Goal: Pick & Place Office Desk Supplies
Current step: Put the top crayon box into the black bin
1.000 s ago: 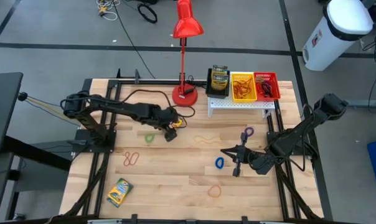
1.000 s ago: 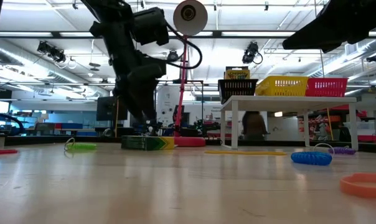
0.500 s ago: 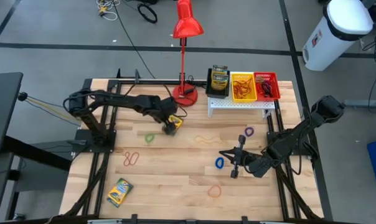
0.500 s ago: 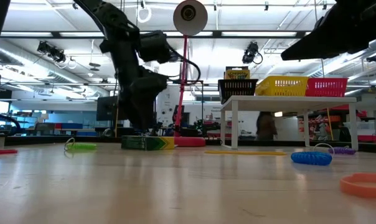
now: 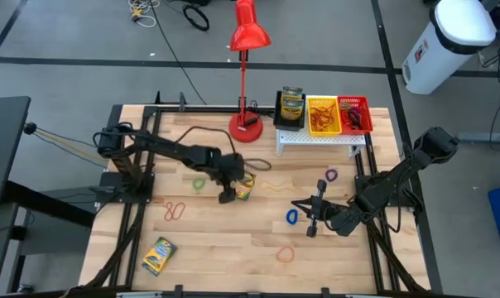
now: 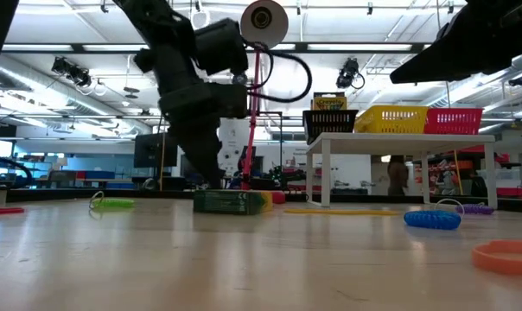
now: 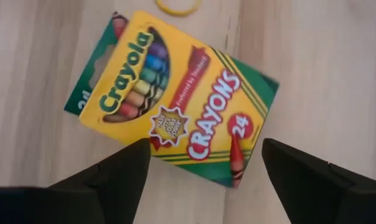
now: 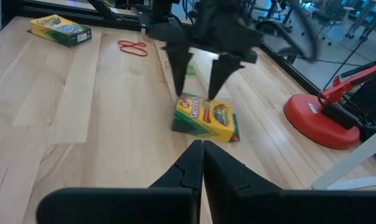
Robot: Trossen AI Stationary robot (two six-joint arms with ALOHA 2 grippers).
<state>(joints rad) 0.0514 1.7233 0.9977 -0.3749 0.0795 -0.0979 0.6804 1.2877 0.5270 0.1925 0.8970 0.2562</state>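
A yellow-and-green crayon box (image 7: pixel 175 99) lies flat on the table near its middle (image 5: pixel 245 188). My left gripper (image 7: pixel 203 149) hangs open over it, pointing steeply down, one finger on each side of one end of the box. My right gripper (image 8: pixel 200 152) is shut and holds nothing; it hovers at the right (image 5: pixel 310 220) beside a blue rubber band (image 5: pixel 291 217). A second crayon box (image 5: pixel 159 255) lies near the front left. A black bin (image 5: pixel 291 108), a yellow bin (image 5: pixel 324 116) and a red bin (image 5: pixel 354 114) stand on a white riser at the back. My left gripper's fingers (image 8: pixel 181 74) come down from above to the top of the crayon box (image 8: pixel 203 115), at its end toward the table's left. I cannot tell whether they touch it. The box lies flat on the table.
Rubber bands lie scattered: green (image 5: pixel 199 183), red (image 5: pixel 175 211), tan (image 5: pixel 273 185), purple (image 5: pixel 330 175), orange (image 5: pixel 284 253). The red lamp's base (image 5: pixel 246 128) stands behind the box. Bare wood lies between the box and the front edge.
My left gripper has gone toward the table's near edge and somewhat right, sinking and rolling its wrist, still open. The crayon box has slid along the table the same way, staying flat, and has turned. My right arm has sunk slightly.
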